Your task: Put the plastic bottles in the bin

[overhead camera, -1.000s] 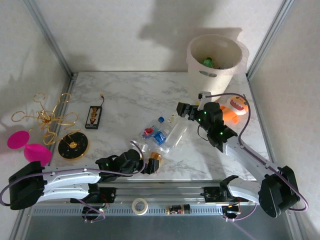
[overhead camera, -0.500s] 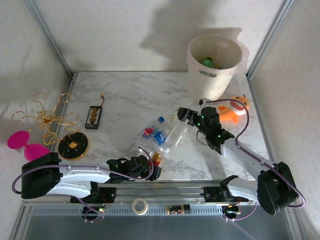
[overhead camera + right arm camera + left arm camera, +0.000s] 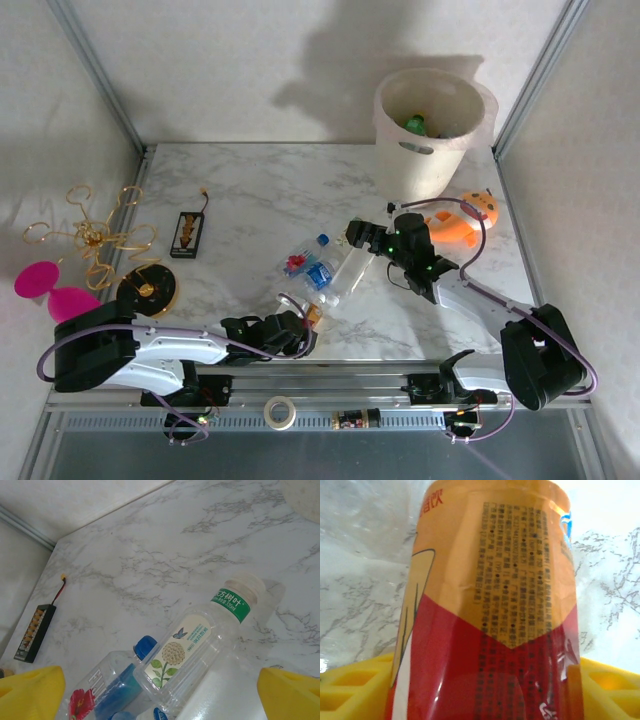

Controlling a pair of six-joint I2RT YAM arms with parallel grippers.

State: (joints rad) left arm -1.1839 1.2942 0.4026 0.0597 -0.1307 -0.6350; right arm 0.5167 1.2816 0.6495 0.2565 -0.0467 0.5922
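Several plastic bottles lie in a cluster at mid-table: a clear flower-label bottle [image 3: 350,270] [image 3: 200,652], a blue-capped one [image 3: 316,262] [image 3: 115,680] and an orange-and-red-label bottle [image 3: 311,316] [image 3: 490,605]. My left gripper [image 3: 298,332] [image 3: 485,695] is closing on the orange-and-red-label bottle, with the yellow fingers [image 3: 350,687] against both its sides. Just above the neck end of the flower-label bottle, my right gripper [image 3: 362,235] [image 3: 160,700] is open with nothing between its fingers. The cream bin [image 3: 390,135] stands at the back right with a green bottle [image 3: 415,125] inside.
An orange toy [image 3: 472,214] lies right of the right arm, below the bin. At the left are a black battery pack [image 3: 187,233], a gold wire piece [image 3: 95,236], a gold disc [image 3: 147,291] and pink discs [image 3: 55,290]. A tape roll [image 3: 281,410] sits on the front rail.
The left gripper came down onto the orange-and-red-label bottle and is closing on it. The right gripper moved left and nearer, over the flower-label bottle, staying open.
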